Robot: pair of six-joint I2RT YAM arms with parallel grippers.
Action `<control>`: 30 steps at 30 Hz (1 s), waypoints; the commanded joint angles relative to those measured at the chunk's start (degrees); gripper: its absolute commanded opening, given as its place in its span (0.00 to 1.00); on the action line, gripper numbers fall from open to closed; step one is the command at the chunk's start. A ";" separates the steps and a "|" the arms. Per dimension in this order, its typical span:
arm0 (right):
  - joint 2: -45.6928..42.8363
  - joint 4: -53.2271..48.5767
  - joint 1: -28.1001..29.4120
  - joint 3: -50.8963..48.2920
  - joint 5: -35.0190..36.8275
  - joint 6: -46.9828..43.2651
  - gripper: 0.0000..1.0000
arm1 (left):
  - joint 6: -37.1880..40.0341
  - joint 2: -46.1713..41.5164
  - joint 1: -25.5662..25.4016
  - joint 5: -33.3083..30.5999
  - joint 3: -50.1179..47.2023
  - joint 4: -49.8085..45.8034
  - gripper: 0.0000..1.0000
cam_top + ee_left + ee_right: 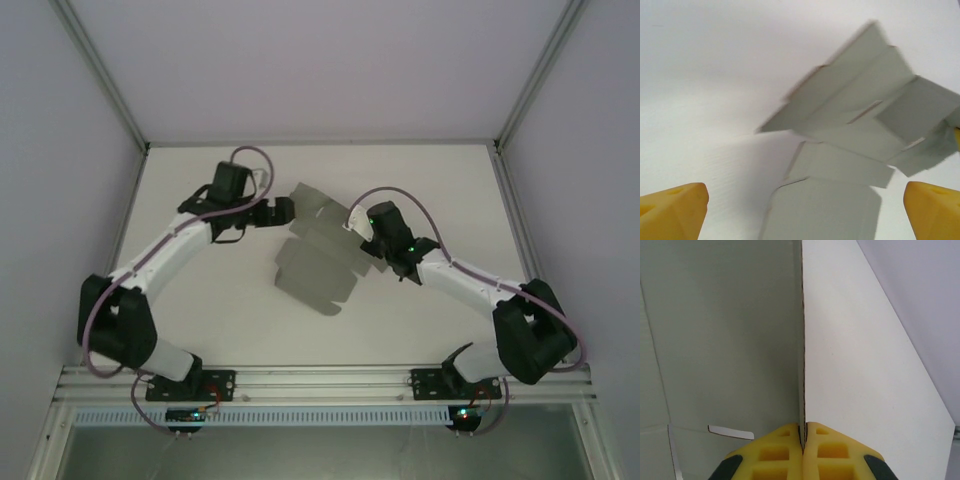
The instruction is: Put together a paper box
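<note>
The paper box is a grey die-cut cardboard sheet, partly folded, in the middle of the white table. My right gripper is shut on the sheet's right edge. In the right wrist view its yellow fingers pinch the thin standing edge of the paper box. My left gripper is at the sheet's upper left, close to a raised flap. In the left wrist view this gripper stands wide open, with the creased paper box lying ahead of and between its yellow fingertips, untouched.
White enclosure walls with metal frame posts surround the table on three sides. A metal rail carrying both arm bases runs along the near edge. Bare table lies to the right of the sheet.
</note>
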 commanded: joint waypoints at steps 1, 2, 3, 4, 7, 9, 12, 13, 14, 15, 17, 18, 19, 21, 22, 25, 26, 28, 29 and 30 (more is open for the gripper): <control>-1.78 -2.00 -0.36 0.34 0.27 0.81 0.00 | -1.15 -2.01 3.01 -3.24 -5.90 -1.51 1.00; -1.93 -2.01 -0.45 0.33 -0.10 0.99 0.00 | -1.28 -2.15 3.72 -3.02 -7.02 -1.16 1.00; -2.09 -2.00 -0.49 0.30 -0.43 1.16 0.00 | -1.14 -1.86 4.24 -2.68 -7.82 -1.00 1.00; -2.09 -1.96 -0.49 0.26 -0.50 1.55 0.00 | -0.96 -1.30 4.54 -2.50 -8.18 -0.68 1.00; -2.17 -2.20 -0.57 0.29 -1.53 2.23 0.00 | -1.21 1.73 5.00 -2.30 -8.53 1.74 1.00; -1.99 -1.79 -0.49 0.16 -1.54 2.93 0.00 | -0.99 4.72 4.99 -0.59 -7.28 3.78 1.00; -1.52 -1.23 -0.49 0.08 -1.52 3.05 0.00 | -0.57 9.12 4.32 2.17 -4.80 7.03 1.00; -1.43 -1.29 -0.43 0.16 -1.42 3.02 0.00 | -0.37 10.29 3.91 3.07 -3.85 8.07 0.99; -1.34 -1.14 -0.47 0.24 -1.21 3.08 0.00 | 0.12 11.41 3.38 3.69 -3.18 9.01 1.00; -1.23 -0.88 -0.40 0.24 -1.23 3.11 0.00 | 0.70 12.60 2.75 3.84 -2.13 9.57 1.00; -1.14 -0.68 -0.38 0.25 -1.56 3.19 0.00 | 2.33 14.76 1.46 4.36 -0.56 10.02 1.00; -1.06 -0.61 -0.32 0.25 -1.92 3.19 0.00 | 2.84 15.85 0.76 4.42 0.25 10.22 1.00; -0.97 -0.64 -0.35 0.29 -2.14 3.29 0.00 | 3.32 16.71 0.21 4.94 0.82 10.34 1.00; -0.56 -0.44 -0.14 0.24 -2.33 3.37 0.00 | 4.33 18.03 -0.84 7.21 1.40 11.29 1.00; -0.38 -0.41 -0.05 0.33 -2.31 3.46 0.00 | 4.82 18.48 -1.38 8.00 1.50 11.50 1.00; 0.30 -0.10 0.02 0.73 -1.98 3.60 0.00 | 6.30 19.00 -3.27 8.82 0.90 12.51 1.00; 0.43 0.18 0.12 0.79 -2.21 3.87 0.00 | 6.70 19.04 -3.88 8.73 0.51 12.97 0.99; 0.54 0.70 0.27 0.71 -3.42 4.20 0.00 | 6.50 19.68 -4.83 6.47 0.27 13.11 0.99; 0.56 1.10 0.39 0.52 -4.09 4.38 0.00 | 6.47 20.31 -5.14 5.28 0.42 12.86 0.97; 0.53 1.50 0.52 0.48 -4.49 4.45 0.00 | 6.16 20.90 -5.48 4.24 0.61 12.66 0.96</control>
